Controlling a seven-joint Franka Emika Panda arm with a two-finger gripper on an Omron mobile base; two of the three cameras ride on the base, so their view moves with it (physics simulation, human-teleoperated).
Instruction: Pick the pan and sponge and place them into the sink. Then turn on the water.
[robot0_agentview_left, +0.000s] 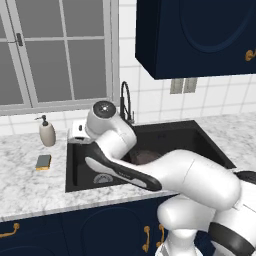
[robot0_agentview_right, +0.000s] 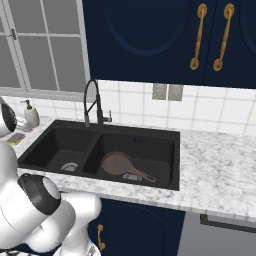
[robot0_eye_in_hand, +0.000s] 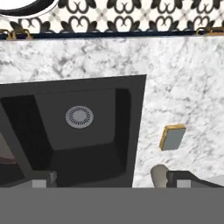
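Observation:
The dark brown pan (robot0_agentview_right: 118, 162) lies in the right basin of the black sink (robot0_agentview_right: 150, 142), handle toward the front right. In the left base view the arm covers most of the pan (robot0_agentview_left: 145, 157). The sponge (robot0_agentview_left: 43, 161) lies on the marble counter left of the sink (robot0_agentview_left: 202, 136); the hand view shows the sponge (robot0_eye_in_hand: 173, 137) beside the sink's (robot0_eye_in_hand: 136, 131) edge. My gripper (robot0_eye_in_hand: 113, 180) hangs open and holds nothing, high over the left basin's left rim, apart from the sponge. The black spring-neck faucet (robot0_agentview_left: 125, 101) stands behind the divider; no stream runs from it.
A beige soap dispenser (robot0_agentview_left: 47, 133) stands on the counter behind the sponge, close to my hand. The left basin holds just its round drain (robot0_eye_in_hand: 79, 117). Window behind, dark blue wall cabinets above right. Open marble counter (robot0_agentview_right: 220, 165) stretches right of the sink.

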